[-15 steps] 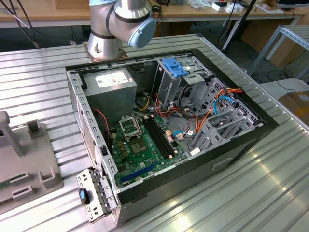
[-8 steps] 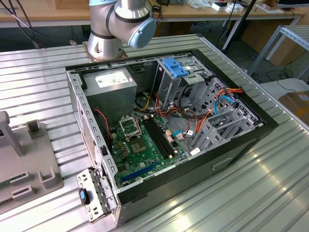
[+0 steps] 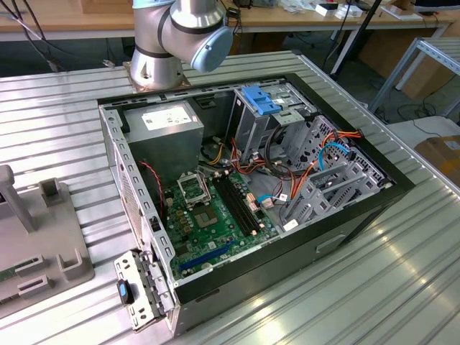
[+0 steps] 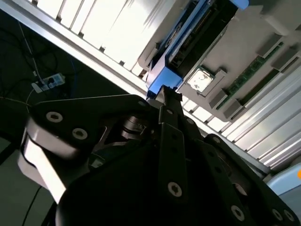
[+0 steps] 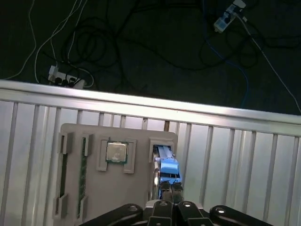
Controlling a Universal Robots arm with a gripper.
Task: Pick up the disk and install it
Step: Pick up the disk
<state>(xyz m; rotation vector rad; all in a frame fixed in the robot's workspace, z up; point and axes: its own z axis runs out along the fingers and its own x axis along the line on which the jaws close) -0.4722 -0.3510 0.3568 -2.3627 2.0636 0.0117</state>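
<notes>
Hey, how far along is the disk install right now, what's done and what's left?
Done: the approach. In both wrist views the claw is right at the disk, by its blue frame. In hand: the pickup; the disk stands in its slot in the grey holder, not lifted. Left: the lift and the install into the open computer case.

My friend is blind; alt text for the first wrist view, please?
A black end effector is at a flat grey disk with a bright blue plastic frame, slotted in a grey plastic holder on a ribbed metal table. A square silver chip sits nearby.
</notes>
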